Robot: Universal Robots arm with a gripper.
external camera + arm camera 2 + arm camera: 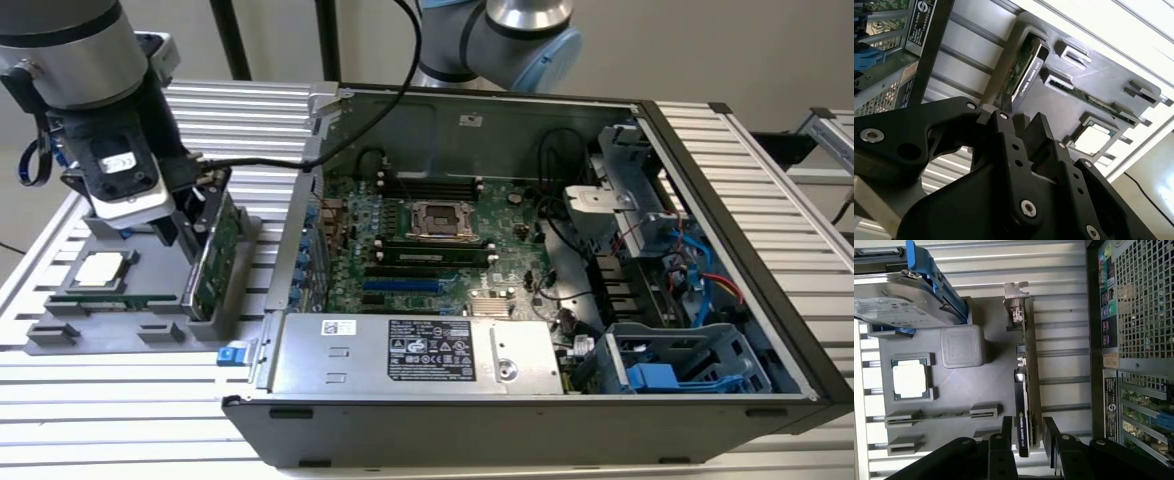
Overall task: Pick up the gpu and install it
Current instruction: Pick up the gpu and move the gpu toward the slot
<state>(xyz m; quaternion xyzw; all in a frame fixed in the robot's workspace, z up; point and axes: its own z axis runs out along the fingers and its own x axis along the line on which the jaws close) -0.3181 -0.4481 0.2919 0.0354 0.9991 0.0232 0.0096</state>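
Tabletop carries the open computer case and, at the exterior view's left, a grey parts tray where the gpu stands on edge, the claw spread astride it, so an off-centre squeeze could likely tilt or jam the card.

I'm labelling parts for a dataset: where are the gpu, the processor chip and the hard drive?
gpu (1023,405): first wrist view, black cooler edge.
processor chip (910,379): first wrist view, silver lid.
hard drive (899,305): first wrist view, silver top face.
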